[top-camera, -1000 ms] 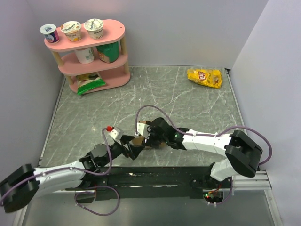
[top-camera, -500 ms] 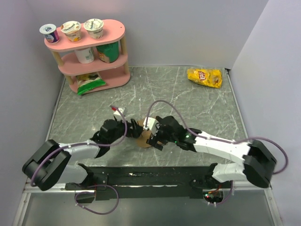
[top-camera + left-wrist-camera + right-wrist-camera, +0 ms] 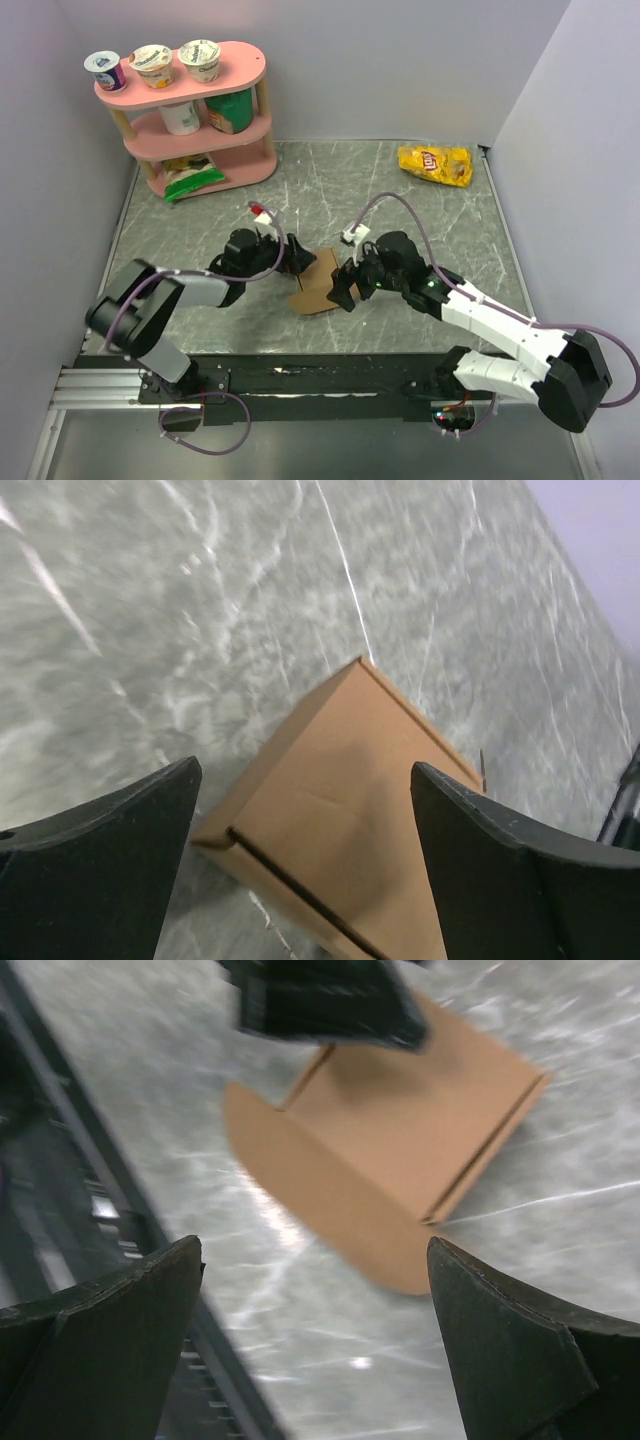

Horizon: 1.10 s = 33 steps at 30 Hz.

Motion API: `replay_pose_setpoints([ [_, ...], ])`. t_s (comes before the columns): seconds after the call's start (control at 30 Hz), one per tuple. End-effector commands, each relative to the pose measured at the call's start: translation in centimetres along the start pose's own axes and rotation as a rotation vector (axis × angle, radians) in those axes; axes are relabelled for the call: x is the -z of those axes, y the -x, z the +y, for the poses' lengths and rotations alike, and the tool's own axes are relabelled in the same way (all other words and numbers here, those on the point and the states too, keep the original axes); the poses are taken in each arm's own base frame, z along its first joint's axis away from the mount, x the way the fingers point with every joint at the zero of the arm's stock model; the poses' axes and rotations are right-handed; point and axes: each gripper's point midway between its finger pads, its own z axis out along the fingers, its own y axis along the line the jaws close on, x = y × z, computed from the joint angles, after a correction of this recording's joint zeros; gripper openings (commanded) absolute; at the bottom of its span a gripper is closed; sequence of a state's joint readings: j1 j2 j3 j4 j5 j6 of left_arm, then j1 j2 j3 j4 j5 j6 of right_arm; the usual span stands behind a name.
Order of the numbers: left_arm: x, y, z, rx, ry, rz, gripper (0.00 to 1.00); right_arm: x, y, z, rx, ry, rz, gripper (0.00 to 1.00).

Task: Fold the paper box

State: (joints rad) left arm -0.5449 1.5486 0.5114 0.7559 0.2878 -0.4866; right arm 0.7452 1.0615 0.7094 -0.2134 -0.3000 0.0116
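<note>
**Box partly folded at table centre, both grippers open beside it**

Near edge: black mounting rail [image 3: 330, 378] with both arm bases on it. The arms reach forward onto the grey marbled table [image 3: 420, 230].

Mid-table: the paper box [image 3: 315, 287], plain brown cardboard, lies between the two grippers. It is partly formed. Right wrist view shows a flat panel with creased edges and one rounded flap [image 3: 320, 1210] lying out toward the camera on the table.

Left gripper [image 3: 297, 260] is at the box's far-left edge, with fingers [image 3: 100, 870] spread wide. Left wrist view shows the box [image 3: 340, 820] below and between the two fingers, reaching behind the right one. Nothing is pinched.

Right gripper [image 3: 344, 290] is at the box's right edge, with fingers [image 3: 540, 1360] fully spread and holding nothing. The box [image 3: 400, 1160] sits ahead of them, and the left gripper [image 3: 320, 1000] shows dark and blurred over its far edge. Contact there cannot be judged.

Far right corner: yellow chip bag [image 3: 435, 165], well apart from the box.

Far left corner: pink three-tier shelf [image 3: 255, 70]. Three yogurt cups [image 3: 152, 62] stand on the top tier and a green packet [image 3: 192, 178] lies on the bottom tier.
</note>
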Motion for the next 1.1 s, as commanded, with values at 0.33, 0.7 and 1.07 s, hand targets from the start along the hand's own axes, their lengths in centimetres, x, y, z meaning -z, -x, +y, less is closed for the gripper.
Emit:
replay_pose_setpoints([
  [0.33,-3.5,-3.7,0.5,-0.054,-0.107,0.157,0.63,0.1,-2.0,-1.6,-0.397,-0.101,-0.195,1.00],
  [0.7,-4.3,-5.4,0.8,-0.030,-0.129,0.219,0.53,0.0,-1.4,-7.3,-0.301,-0.278,-0.066,1.00],
  [1.07,-4.6,-5.6,1.1,-0.031,-0.121,0.229,0.52,-3.0,-3.5,-6.2,-0.315,-0.085,0.081,1.00],
])
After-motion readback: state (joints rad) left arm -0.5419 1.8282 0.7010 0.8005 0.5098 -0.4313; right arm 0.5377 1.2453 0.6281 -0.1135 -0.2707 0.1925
